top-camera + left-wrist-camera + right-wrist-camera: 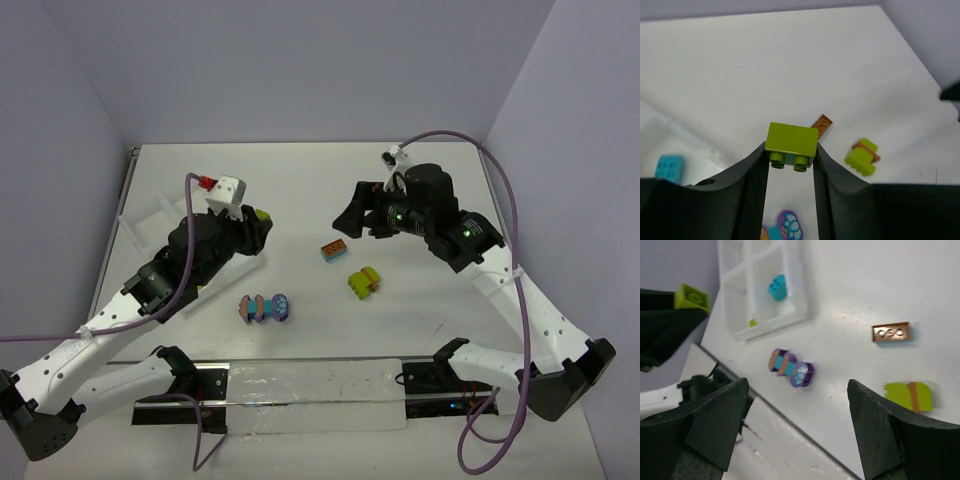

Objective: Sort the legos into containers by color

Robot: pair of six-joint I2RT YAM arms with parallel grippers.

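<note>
Beside tray, lime brick, likely light, rigid, slick, is being pinched across flat sides by left gripper; right gripper spread, empty.

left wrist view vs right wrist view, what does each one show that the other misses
Only left wrist: both fingers of the left pincer clamping the lime green plastic brick. Only right wrist: the open right pincer and a lime bit in the white plastic tray. Both: that brick, the turquoise brick in the tray, the purple-and-turquoise cluster.
</note>
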